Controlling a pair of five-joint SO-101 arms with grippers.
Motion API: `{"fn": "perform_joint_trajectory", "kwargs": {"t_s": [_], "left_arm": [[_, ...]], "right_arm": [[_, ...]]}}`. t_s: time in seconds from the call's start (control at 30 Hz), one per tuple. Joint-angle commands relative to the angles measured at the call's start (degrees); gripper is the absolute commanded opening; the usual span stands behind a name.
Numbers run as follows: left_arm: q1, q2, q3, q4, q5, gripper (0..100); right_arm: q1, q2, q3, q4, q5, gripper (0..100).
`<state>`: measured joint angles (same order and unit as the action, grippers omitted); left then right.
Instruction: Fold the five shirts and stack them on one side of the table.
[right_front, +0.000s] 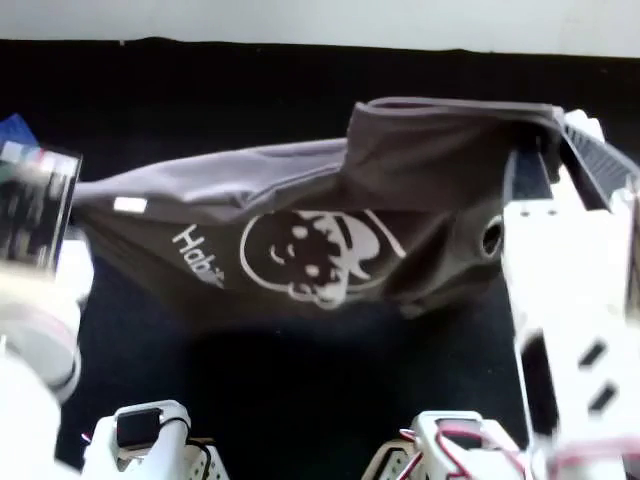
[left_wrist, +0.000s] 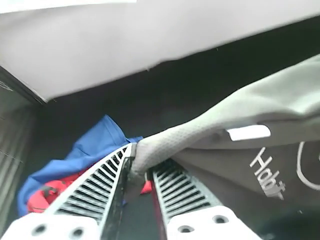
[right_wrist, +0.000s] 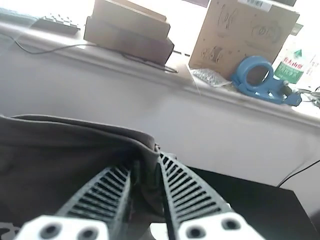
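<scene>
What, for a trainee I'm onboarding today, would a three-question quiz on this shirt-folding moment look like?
1. True or false: the grey shirt is already folded.
2. Pick one. The left gripper and the right gripper are each: A) open, B) shut on the shirt, C) shut on nothing.
3. Fill in: in the left wrist view, next to the crumpled blue garment lies a ___ garment.

Key
1. False: it hangs stretched between the two arms, its white face print showing.
2. B.
3. Red: the red garment.
</scene>
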<state>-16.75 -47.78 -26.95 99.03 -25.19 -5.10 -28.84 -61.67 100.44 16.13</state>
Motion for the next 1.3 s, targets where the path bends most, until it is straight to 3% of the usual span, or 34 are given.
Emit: {"fn": "perform_joint_trajectory", "kwargs": {"t_s": [0.0,0.4,0.57,0.7,0.8,0.87,1.1,1.27], "left_arm": [[-0.4,-1.4,-3.2,0.6,-0.4,1],[-0.4,-3.5,0.9,0.2,-0.6,1],[-0.3,3.2,15.1,-6.9,-0.7,1],[0.0,15.8,19.9,-17.7,-0.6,1],[0.9,26.0,14.9,-22.2,-0.6,1],[1.5,32.3,8.7,-22.2,-0.6,1],[1.8,48.9,-14.3,-16.4,-0.5,1],[1.8,58.5,-18.9,-12.5,-0.5,1]], "right_arm": [[-0.3,-3.6,0.2,0.6,-0.7,0.5],[-0.3,-10.2,21.7,-1.6,-0.8,0.5],[-0.4,-10.2,41.0,-14.6,-0.8,0.5],[-0.4,-9.7,62.1,-35.5,-0.7,0.5],[-0.4,-6.4,70.7,-49.9,-0.5,0.5],[-0.4,-2.9,70.5,-53.5,-0.6,0.5],[-0.9,9.5,59.8,-54.0,-0.6,0.5],[-1.0,16.1,59.5,-53.9,-0.6,0.5]]}}
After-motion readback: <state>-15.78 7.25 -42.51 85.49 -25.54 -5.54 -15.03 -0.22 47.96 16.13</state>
